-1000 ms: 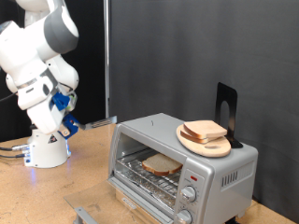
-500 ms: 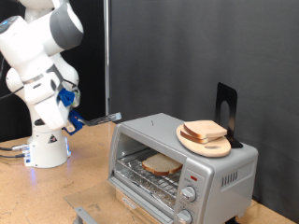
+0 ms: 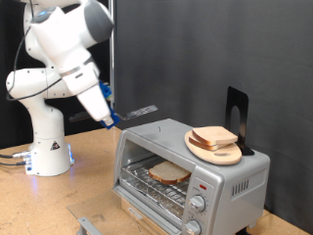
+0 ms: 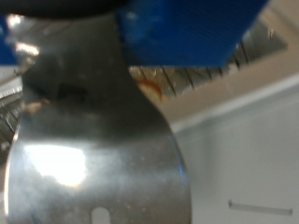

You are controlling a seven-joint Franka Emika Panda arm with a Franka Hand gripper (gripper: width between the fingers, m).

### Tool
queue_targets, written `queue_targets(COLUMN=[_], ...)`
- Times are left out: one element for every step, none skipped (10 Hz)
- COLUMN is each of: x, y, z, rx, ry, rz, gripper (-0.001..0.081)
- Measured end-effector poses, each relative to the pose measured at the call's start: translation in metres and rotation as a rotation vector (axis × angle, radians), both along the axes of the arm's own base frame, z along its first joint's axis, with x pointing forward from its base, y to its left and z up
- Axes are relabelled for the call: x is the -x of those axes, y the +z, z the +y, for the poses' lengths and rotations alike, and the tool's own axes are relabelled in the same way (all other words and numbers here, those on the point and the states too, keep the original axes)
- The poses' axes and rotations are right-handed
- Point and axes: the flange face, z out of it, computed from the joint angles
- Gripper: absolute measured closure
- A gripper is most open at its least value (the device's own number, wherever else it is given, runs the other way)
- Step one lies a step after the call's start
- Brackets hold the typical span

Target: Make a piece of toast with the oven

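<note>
From the exterior view, my fingers (image 3: 110, 117) hung in the air above the wooden table (image 3: 39, 201), at the end of my white arm (image 3: 61, 49), clamped on the handle of a flat silver metal spatula (image 3: 140, 110). The spatula's blade reached out from my fingers toward the exterior view's right, level and just above the top rear corner of the boxy silver metal toaster oven (image 3: 191, 171), apart from it. The oven stood below and beyond my fingertips on that same side, its glass door (image 3: 147, 208) folded down open. The piece of toast (image 3: 169, 173), a flat pale slice with a tan-brown crust, lay on the wire rack (image 3: 156, 184) inside the oven, well below my fingers. On the oven's roof, further out past the spatula's tip, sat a round wooden board (image 3: 217, 149) carrying two stacked bread slices (image 3: 213, 137). A black upright stand (image 3: 236, 117) rose behind that board. Two round knobs (image 3: 196, 215) and a red light (image 3: 202, 186) showed on the oven's front panel.

In the wrist view, the shiny spatula blade (image 4: 89, 159) filled most of the picture, running out from between my blue finger pads (image 4: 187, 28). Beyond the blade's edge I made out a strip of the oven's wire rack (image 4: 201, 70) and a blurred tan-orange patch (image 4: 149, 86) that I could not identify.
</note>
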Motion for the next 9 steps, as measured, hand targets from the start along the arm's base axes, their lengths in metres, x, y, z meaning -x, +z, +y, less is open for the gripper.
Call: queue_targets(x=[-0.003,-0.006,-0.008,-0.009,-0.01,-0.01,-0.009,-0.009,-0.008], y=[0.002,0.003,0.003,0.003,0.003,0.003,0.004,0.005,0.003], z=[0.018,0.036,0.054,0.072,0.09,0.108,0.125,0.142,0.158], rx=[0.008,0.015,0.023,0.031,0.034,0.032,0.033,0.035,0.037], ry=[-0.003,-0.014,-0.024,-0.026,-0.019,-0.011,-0.005,0.002,0.006], rz=[0.004,0.006,0.013,0.017,0.021,0.014,0.013,0.021,0.038], gripper=[0.0415,0.0415,0.0415,0.0415,0.0415,0.0415,0.0415,0.0415,0.0415])
